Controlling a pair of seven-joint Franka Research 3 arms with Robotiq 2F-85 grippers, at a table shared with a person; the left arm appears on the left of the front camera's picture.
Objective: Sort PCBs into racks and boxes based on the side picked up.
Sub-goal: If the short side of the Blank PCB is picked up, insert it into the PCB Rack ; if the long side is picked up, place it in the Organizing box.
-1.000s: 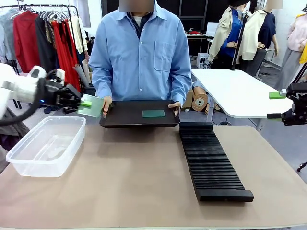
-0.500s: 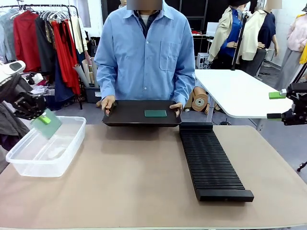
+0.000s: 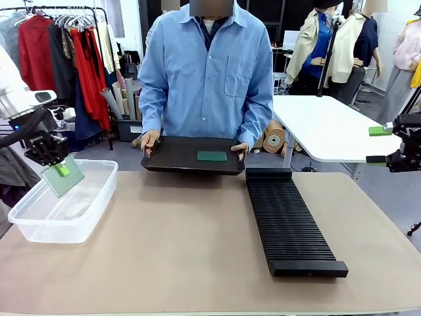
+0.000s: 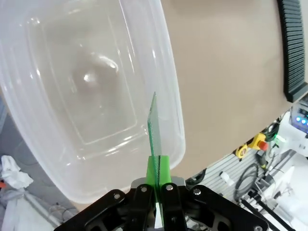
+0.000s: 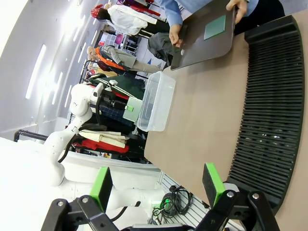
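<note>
Left claw [image 3: 61, 168] points down, clamped shut; right claw [image 3: 378, 145] hangs raised, jaws apart.

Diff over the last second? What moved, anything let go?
The left gripper carried the held PCB from beside the tray leftward and down. It now hangs tilted over the clear tub, still clamped. The person shifted slightly. The right gripper stayed open; the rack, the tub and the PCB on the tray are unchanged.

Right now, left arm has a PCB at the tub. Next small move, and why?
Probably lower the left gripper a little into the tub before opening. It is shut on the PCB, which hangs tilted above the tub's floor, and the left wrist view puts its edge close to one long wall, so dropping from here might clip the rim.
</note>
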